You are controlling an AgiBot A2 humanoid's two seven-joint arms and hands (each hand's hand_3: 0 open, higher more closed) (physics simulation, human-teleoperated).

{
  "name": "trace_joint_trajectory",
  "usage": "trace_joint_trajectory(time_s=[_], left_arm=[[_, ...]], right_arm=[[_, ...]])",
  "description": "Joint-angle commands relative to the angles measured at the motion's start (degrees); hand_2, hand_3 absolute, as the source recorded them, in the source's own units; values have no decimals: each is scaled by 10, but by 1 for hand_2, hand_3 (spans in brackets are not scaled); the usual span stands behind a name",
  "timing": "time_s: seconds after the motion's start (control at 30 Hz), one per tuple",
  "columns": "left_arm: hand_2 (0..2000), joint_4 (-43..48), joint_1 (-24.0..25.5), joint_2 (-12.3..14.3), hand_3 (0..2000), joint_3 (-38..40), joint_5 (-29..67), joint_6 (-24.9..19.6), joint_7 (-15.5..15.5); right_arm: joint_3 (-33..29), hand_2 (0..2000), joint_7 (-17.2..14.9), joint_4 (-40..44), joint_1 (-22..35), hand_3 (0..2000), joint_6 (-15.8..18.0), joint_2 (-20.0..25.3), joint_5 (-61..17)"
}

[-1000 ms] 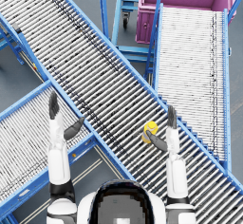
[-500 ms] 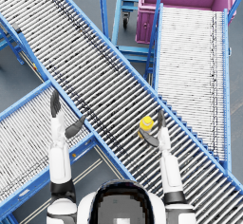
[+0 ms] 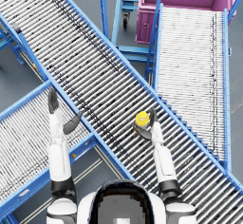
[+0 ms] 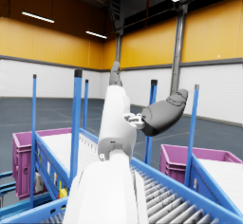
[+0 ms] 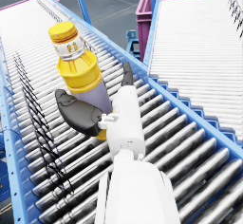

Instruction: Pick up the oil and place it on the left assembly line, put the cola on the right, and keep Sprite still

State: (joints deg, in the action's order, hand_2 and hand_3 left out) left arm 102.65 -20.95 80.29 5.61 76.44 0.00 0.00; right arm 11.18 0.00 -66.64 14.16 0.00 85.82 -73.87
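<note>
The oil bottle (image 3: 142, 118), yellow with a yellow cap, stands on the rollers of the long diagonal conveyor (image 3: 95, 76). My right hand (image 3: 148, 130) is right against it. In the right wrist view the oil bottle (image 5: 81, 73) sits in the crook of the right hand (image 5: 102, 109), with the thumb across its lower front and the straight fingers (image 5: 127, 73) along its far side, not wrapped round it. My left hand (image 3: 59, 116) hangs open above the left conveyor (image 3: 23, 137), holding nothing. No cola or Sprite is in view.
A second roller line (image 3: 190, 66) runs on the right, ending at a pink bin (image 3: 142, 26). Blue rails (image 3: 90, 144) edge every conveyor, and blue posts (image 4: 76, 123) rise beside my left arm. More pink bins (image 4: 21, 156) stand further off.
My right hand has moved left up to the oil bottle and now flanks it. The bottle has drifted a little up the diagonal conveyor. The left arm has stayed where it was.
</note>
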Motion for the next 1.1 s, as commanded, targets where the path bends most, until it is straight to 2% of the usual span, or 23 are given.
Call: trace_joint_trajectory(time_s=[0.03,0.27,0.3,0.33,0.37,0.4,0.47,0.5,0.6,0.63,0.67,0.7,0.73,0.87,0.9,0.93,0.97,1.0,1.1], left_arm=[[0,-13,-8,-1,0,11,0,0,0],[0,-16,-3,2,0,19,0,0,0],[0,-17,-4,2,0,19,0,0,0],[0,-17,-14,1,0,21,0,0,0],[0,-18,-11,2,0,21,0,0,0],[0,-16,-6,3,0,20,0,0,0],[0,-7,2,4,0,14,0,0,0],[0,-4,4,5,0,15,0,0,0],[0,11,14,7,0,-1,0,0,0],[0,23,28,7,0,-50,0,0,0],[0,24,29,7,0,-59,0,0,0],[0,24,28,8,0,-66,0,0,0],[0,28,28,9,0,-74,0,0,0],[0,30,43,8,0,-116,0,0,0],[0,26,46,8,0,-133,0,0,0],[0,23,41,10,0,-145,0,0,0],[0,16,32,15,0,-152,0,0,0],[0,6,26,19,0,-162,0,0,0],[0,-19,19,26,0,-193,0,0,0]], right_arm=[[23,0,0,49,55,0,0,16,0],[38,0,0,101,96,0,3,31,0],[38,1361,0,108,99,327,3,32,-1],[41,2000,-1,104,99,653,34,28,-3],[50,2000,-3,99,100,980,69,23,-5],[54,2000,1,94,100,1307,85,20,-5],[50,2000,1,76,100,1960,71,20,-3],[43,2000,-1,66,98,2000,55,21,-3],[23,2000,-5,-49,100,2000,22,28,-2],[11,2000,-3,-134,122,2000,23,37,-2],[9,2000,-2,-149,128,2000,36,40,-1],[101,2000,0,-161,157,2000,46,-43,-1],[27,2000,1,-175,138,2000,47,22,-1],[31,2000,2,-214,165,2000,68,37,0],[65,2000,2,-220,182,2000,67,14,0],[51,2000,3,-233,178,2000,66,40,0],[268,2000,2,-241,279,2000,68,-145,0],[108,2000,3,-255,202,2000,73,-1,0],[128,2000,2,-271,213,2000,61,7,-1]])
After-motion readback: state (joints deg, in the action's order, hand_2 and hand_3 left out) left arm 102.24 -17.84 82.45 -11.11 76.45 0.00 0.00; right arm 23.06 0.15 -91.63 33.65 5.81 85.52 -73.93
